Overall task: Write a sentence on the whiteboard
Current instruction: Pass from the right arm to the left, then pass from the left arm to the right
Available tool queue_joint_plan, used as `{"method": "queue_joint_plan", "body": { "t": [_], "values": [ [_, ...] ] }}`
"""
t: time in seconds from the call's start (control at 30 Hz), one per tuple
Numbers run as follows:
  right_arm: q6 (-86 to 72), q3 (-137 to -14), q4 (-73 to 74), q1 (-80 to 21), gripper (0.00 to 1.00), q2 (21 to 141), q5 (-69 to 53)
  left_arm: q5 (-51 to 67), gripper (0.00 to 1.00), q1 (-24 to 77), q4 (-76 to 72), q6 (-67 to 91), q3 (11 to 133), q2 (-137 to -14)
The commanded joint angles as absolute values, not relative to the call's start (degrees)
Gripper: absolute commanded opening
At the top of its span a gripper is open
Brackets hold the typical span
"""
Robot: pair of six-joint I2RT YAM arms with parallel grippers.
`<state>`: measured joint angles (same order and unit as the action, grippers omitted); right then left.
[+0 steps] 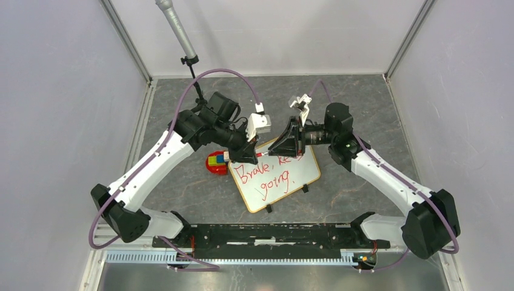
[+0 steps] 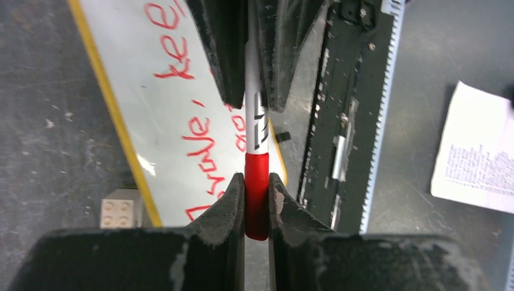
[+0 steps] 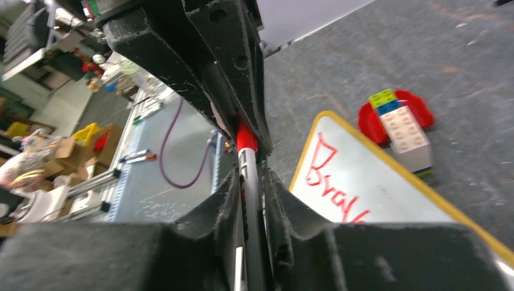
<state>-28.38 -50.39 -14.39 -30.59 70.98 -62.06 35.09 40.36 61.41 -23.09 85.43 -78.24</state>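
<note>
The whiteboard lies tilted on the grey table, with the sentence "Brave, keep going." on it in red. Both grippers meet above its far left corner, with one marker between them. My left gripper is shut on the marker's red cap. My right gripper is opening around the white barrel. In the right wrist view my right gripper is loose around the barrel, and the red cap sits in the left jaws. Part of the lettering shows in the left wrist view and the right wrist view.
A red dish with a stack of toy bricks sits just left of the board, also in the right wrist view. A grey pole stands at the back left. A black rail runs along the near edge. A white printed sheet lies beyond it.
</note>
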Motion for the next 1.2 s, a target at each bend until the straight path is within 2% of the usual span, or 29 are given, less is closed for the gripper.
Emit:
{"method": "queue_joint_plan", "body": {
  "t": [0.0,0.27,0.37,0.5,0.73,0.87,1.07,1.17],
  "values": [
    [-22.86,-55.21,-9.47,-26.63,0.34,69.75,-62.04,40.05,0.02,35.73,50.44,-19.79,83.24,-75.07],
    [-16.69,-58.43,-1.79,-17.27,0.77,68.55,-63.06,41.33,0.03,25.13,55.31,-22.33,78.11,-70.72],
    [-13.79,-57.61,1.60,-17.15,0.82,67.19,-60.55,43.64,0.02,25.24,53.58,-22.04,77.45,-70.60],
    [-9.64,-58.01,4.97,-17.21,0.83,66.39,-60.52,45.68,0.02,28.41,54.55,-25.07,78.61,-72.37],
    [22.86,-73.32,38.50,-17.74,0.82,71.34,-60.91,45.99,0.03,35.23,62.59,-33.64,82.21,-77.10],
    [33.06,-78.81,51.93,-20.32,0.81,74.52,-62.01,44.71,0.02,38.05,63.28,-34.58,83.48,-78.70],
    [38.67,-76.70,59.10,-26.51,0.75,76.33,-61.50,43.39,0.03,39.21,63.33,-35.50,84.79,-80.04],
    [37.69,-75.90,57.89,-28.14,0.68,76.53,-60.57,42.49,0.02,40.05,63.29,-35.77,84.99,-80.24]
  ]
}}
